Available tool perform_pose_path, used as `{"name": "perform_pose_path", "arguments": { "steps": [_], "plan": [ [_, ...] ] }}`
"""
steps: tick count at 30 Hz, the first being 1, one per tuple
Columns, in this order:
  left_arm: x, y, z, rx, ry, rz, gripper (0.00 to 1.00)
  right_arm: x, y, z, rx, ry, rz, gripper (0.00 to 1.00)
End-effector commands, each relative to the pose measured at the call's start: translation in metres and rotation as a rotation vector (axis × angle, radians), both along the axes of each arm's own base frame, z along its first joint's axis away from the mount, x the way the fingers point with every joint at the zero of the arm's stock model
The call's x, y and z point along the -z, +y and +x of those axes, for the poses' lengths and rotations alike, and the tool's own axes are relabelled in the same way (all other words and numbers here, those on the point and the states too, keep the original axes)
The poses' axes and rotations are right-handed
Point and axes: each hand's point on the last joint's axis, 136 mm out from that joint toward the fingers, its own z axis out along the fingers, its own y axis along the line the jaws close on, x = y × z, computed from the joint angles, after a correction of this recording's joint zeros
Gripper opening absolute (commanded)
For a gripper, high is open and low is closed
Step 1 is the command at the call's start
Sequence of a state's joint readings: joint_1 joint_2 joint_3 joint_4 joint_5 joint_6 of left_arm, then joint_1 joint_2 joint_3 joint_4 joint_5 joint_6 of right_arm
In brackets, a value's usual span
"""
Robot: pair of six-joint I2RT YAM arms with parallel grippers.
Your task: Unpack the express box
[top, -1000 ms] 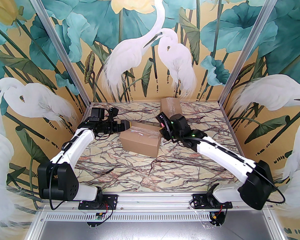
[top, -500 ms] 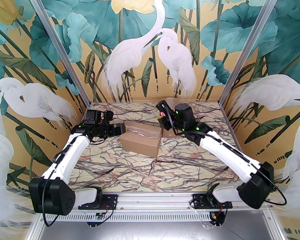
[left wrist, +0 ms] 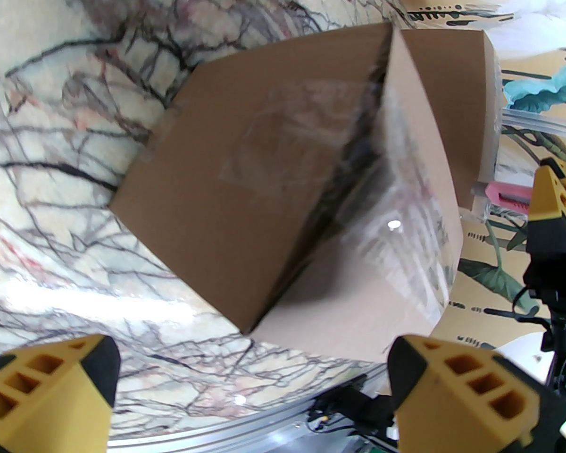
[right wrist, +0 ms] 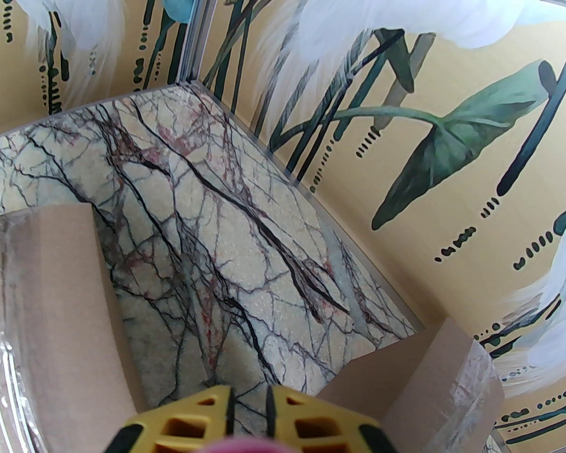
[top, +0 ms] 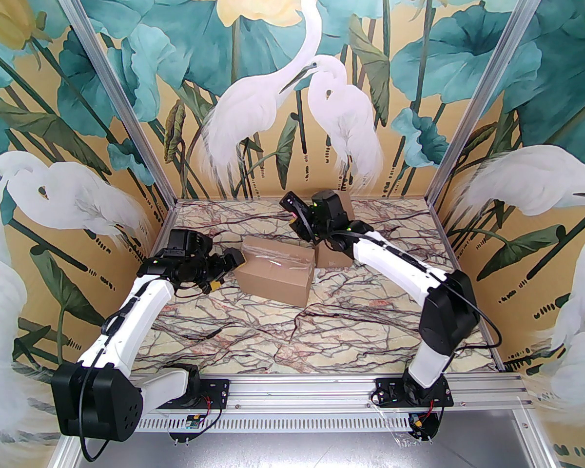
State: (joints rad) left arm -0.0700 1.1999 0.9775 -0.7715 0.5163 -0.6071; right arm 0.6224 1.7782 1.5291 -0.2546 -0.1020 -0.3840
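Note:
The express box [top: 275,271] is a brown carton sealed with clear tape, lying in the middle of the marble table; the left wrist view has it [left wrist: 283,196] close ahead, corner on. My left gripper [top: 229,267] hovers just off its left end, open wide, both yellow fingertips [left wrist: 471,385] apart with nothing between them. My right gripper [top: 297,222] hangs above the box's far right corner, shut on a pink cutter [top: 294,219]. That cutter [left wrist: 504,197] also pokes out past the box in the left wrist view. The right wrist view has the right gripper [right wrist: 248,399] nearly closed, with a pink edge below.
A second brown carton [top: 330,257] stands against the express box's right end, and runs toward the back wall behind the right wrist. Painted walls close in the table [top: 282,329] on three sides. The arm bases are mounted on the near rail.
The right arm has lifted and swung back and left, away from the box's right end, still holding the cutter. The left gripper has drawn back off the box's left end and sunk lower.

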Motion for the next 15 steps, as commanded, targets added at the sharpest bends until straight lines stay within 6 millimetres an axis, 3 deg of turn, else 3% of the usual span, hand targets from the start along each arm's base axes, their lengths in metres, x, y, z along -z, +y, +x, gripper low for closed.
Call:
{"name": "perform_pose_path", "arguments": {
  "steps": [1,9,15],
  "plan": [
    [-0.013,-0.017,0.012,0.03,-0.045,-0.082,0.99,-0.024,0.011,0.003,-0.031,-0.071,0.028,0.0],
    [-0.018,-0.04,0.033,0.118,-0.086,-0.079,0.99,-0.002,0.018,-0.01,-0.04,0.008,-0.01,0.0],
    [-0.018,-0.042,0.05,0.18,-0.118,-0.01,0.99,0.009,0.015,-0.022,-0.012,0.044,-0.028,0.0]
  ]
}}
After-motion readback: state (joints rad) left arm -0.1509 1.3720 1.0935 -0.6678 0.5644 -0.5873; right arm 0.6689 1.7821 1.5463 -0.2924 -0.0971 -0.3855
